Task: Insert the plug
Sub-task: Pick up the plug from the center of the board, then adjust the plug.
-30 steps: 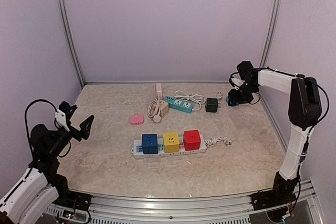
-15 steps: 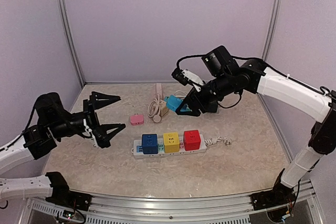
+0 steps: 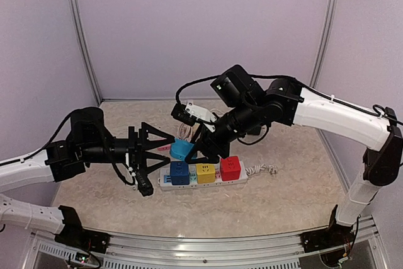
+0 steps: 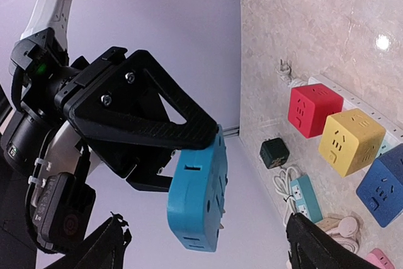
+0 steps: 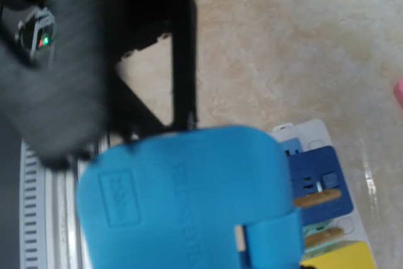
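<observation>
Plug (image 3: 183, 150) light blue; strip (image 3: 165, 183) white; blue cube (image 3: 179, 172), yellow cube (image 3: 205, 171), red cube (image 3: 230, 167); tabletop (image 3: 283, 200) beige, marbled.

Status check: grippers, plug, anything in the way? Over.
Right gripper shut on blue plug, in the air over the strip, not inserted. Left gripper open, empty, close beside it. Three cubes take up most of the strip.
</observation>
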### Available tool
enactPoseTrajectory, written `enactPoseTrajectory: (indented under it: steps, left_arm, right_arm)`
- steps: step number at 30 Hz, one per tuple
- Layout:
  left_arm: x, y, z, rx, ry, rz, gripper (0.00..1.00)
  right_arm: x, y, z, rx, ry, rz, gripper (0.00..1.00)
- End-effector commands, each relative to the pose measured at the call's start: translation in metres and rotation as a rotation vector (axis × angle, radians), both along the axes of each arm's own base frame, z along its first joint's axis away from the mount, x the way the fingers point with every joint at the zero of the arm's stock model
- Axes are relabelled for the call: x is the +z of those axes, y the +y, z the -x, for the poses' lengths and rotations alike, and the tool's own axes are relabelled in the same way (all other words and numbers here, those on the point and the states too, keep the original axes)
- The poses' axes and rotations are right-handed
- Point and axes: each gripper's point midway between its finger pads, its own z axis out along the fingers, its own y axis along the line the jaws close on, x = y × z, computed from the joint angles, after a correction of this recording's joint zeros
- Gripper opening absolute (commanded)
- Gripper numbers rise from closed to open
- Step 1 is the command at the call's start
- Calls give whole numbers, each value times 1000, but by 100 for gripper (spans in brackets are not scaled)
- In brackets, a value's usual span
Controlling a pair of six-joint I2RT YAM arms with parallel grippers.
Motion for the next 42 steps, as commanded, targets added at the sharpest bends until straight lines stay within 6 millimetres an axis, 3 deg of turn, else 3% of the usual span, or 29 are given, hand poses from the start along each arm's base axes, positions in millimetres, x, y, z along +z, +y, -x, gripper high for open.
enactPoseTrajectory:
  steps: [1,9,12,16,19,21,22,26,30,33,35,42]
  left_arm:
    - [-2,-6,-1,10,25,-15,77]
    - [-4,-10,0,1,32,-20,30]
    - [-4,-11,2,-5,32,-9,1]
    - [-2,-9,2,15,82,30,0]
    - [6,-7,-2,74,216,96,0]
    - [16,-5,-8,147,385,179,0]
    - [21,-3,-13,199,501,231,0]
    - [32,11,-30,401,1025,435,0]
    - [36,25,-45,507,1529,628,0]
    - [34,35,-60,524,1686,713,0]
    - [44,35,-63,457,1734,731,0]
    - [48,28,-52,380,1641,672,0]
  right_arm:
    - [1,8,13,57,-25,19,0]
    - [-1,21,20,106,-28,17,0]
    - [-4,22,17,99,-40,26,0]
    - [-3,22,11,76,-64,29,2]
    - [6,17,-2,7,-127,17,69]
    - [18,8,-13,-53,-195,-2,96]
    - [24,2,-17,-80,-233,-13,99]
    - [49,-14,-11,-78,-309,-114,100]
    - [71,-17,1,-24,-343,-233,100]
    - [80,-13,-6,-29,-343,-276,100]
    - [85,-9,-14,-22,-311,-301,98]
    - [92,12,-26,55,-212,-377,87]
